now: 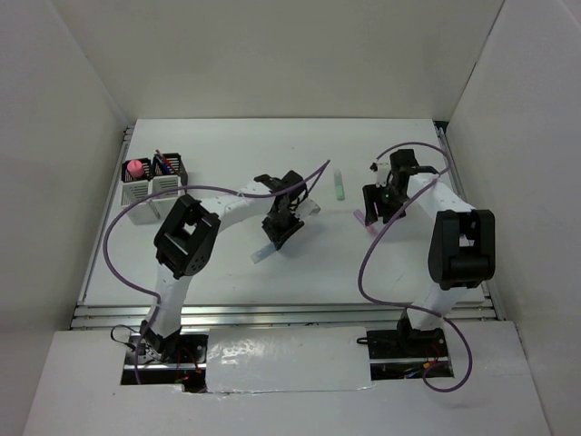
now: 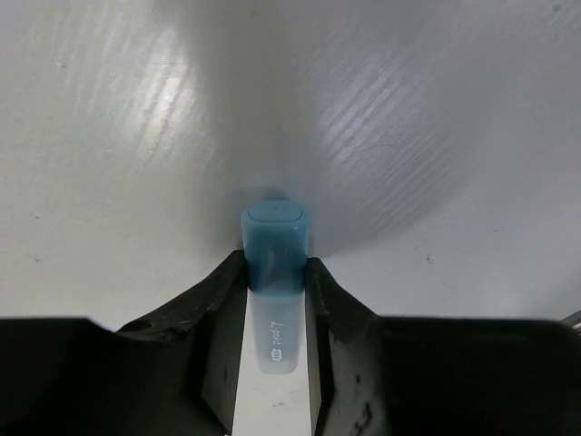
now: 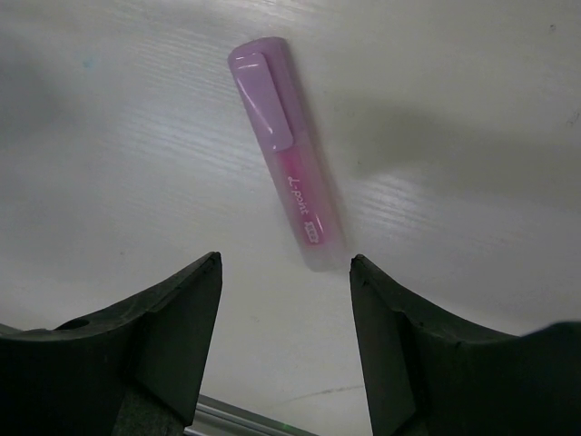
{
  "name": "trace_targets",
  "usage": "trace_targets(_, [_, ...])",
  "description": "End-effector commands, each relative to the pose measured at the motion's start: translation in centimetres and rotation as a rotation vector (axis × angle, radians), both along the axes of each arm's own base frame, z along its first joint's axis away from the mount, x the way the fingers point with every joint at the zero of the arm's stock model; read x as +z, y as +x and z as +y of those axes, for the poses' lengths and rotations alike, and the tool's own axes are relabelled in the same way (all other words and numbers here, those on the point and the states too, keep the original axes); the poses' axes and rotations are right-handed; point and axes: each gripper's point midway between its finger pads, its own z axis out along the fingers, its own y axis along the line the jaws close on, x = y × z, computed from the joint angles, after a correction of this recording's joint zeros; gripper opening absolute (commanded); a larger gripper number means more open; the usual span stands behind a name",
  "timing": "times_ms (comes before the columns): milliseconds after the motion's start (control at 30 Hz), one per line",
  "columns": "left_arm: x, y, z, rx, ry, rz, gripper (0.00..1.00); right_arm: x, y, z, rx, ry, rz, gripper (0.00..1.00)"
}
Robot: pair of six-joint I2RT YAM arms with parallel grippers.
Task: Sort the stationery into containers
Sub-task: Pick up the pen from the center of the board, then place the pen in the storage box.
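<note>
Our left end effector (image 2: 272, 268) is closed on the light-blue marker (image 2: 274, 238). It pinches the cap itself, and the capped end juts ahead of the tips. We judge this grip suits carrying the marker to the containers (image 1: 136, 204), which stand well off to this end effector's left. Our right end effector (image 3: 284, 263) is wide open and holds nothing. It is poised over the lilac marker (image 3: 286, 186), which lies flat on the table (image 1: 227, 145) just ahead of the gap and angled across it, touching neither finger, apparently lined up for a pick. Both the wrist and overhead views show these grips. Only the overhead view shows the containers, some already holding items, and a pale-green marker (image 1: 339, 184) lying between the two end effectors, nearer the right one. We cannot tell whether the blue marker has left the table.
</note>
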Motion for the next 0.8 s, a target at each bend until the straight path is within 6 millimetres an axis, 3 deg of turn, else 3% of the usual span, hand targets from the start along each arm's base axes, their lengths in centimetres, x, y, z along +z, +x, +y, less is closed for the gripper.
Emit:
trace_targets(0, [4.9, 2.4, 0.0, 0.052, -0.138, -0.08, 0.21, -0.4, 1.6, -0.1, 0.011, -0.037, -0.009, 0.66])
trace_targets(67, [7.6, 4.9, 1.4, 0.152, -0.245, -0.14, 0.19, -1.4, 1.8, -0.1, 0.023, -0.071, 0.005, 0.66])
trace_targets(100, [10.9, 5.2, 1.2, 0.164, -0.353, -0.176, 0.19, -1.7, 2.0, -0.1, 0.03, -0.082, 0.006, 0.66])
trace_targets(133, [12.5, 7.0, 2.9, 0.245, -0.419, -0.214, 0.19, -2.2, 2.0, -0.2, 0.034, -0.1, 0.02, 0.66])
trace_targets(167, [15.6, 7.1, 3.6, 0.263, -0.493, -0.261, 0.19, -2.5, 2.0, -0.2, 0.052, -0.111, 0.024, 0.66])
trace_targets(200, [16.7, 7.8, 5.5, 0.308, -0.556, -0.265, 0.19, -3.0, 2.3, -0.4, 0.061, -0.128, 0.032, 0.66])
trace_targets(233, [19.9, 7.9, 6.2, 0.337, -0.63, -0.329, 0.19, -3.2, 2.4, -0.5, 0.067, -0.133, 0.032, 0.65])
trace_targets(267, [21.0, 7.9, 7.5, 0.366, -0.656, -0.343, 0.19, -3.5, 2.4, -0.6, 0.074, -0.142, 0.036, 0.65])
trace_targets(333, [23.5, 8.9, 10.9, 0.449, -0.748, -0.419, 0.18, -4.1, 2.6, -1.0, 0.086, -0.165, 0.044, 0.64])
trace_targets(367, [26.8, 8.3, 12.2, 0.464, -0.802, -0.509, 0.18, -4.3, 2.7, -1.1, 0.091, -0.173, 0.044, 0.64])
trace_targets(400, [28.0, 9.3, 15.1, 0.516, -0.828, -0.605, 0.17, -4.4, 2.7, -1.2, 0.099, -0.18, 0.046, 0.63])
trace_targets(467, [31.4, 8.6, 18.2, 0.578, -0.865, -0.744, 0.16, -4.6, 2.7, -1.3, 0.104, -0.181, 0.051, 0.61])
trace_targets(500, [31.7, 8.9, 20.5, 0.626, -0.849, -0.807, 0.14, -4.5, 2.8, -1.2, 0.111, -0.182, 0.048, 0.6])
trace_targets(567, [32.4, 8.6, 23.4, 0.689, -0.794, -0.893, 0.12, -4.4, 3.2, -1.3, 0.115, -0.194, 0.047, 0.58])
trace_targets(667, [30.7, 8.6, 28.8, 0.854, -0.686, -0.931, 0.0, -4.5, 3.4, -1.4, 0.126, -0.217, 0.068, 0.53])
trace_targets(700, [29.3, 8.4, 31.2, 0.923, -0.654, -0.937, 0.0, -4.5, 3.3, -1.5, 0.135, -0.23, 0.076, 0.51])
trace_targets(767, [29.0, 8.4, 34.2, 0.99, -0.639, -1.005, 0.0, -4.6, 3.4, -1.5, 0.143, -0.236, 0.096, 0.47])
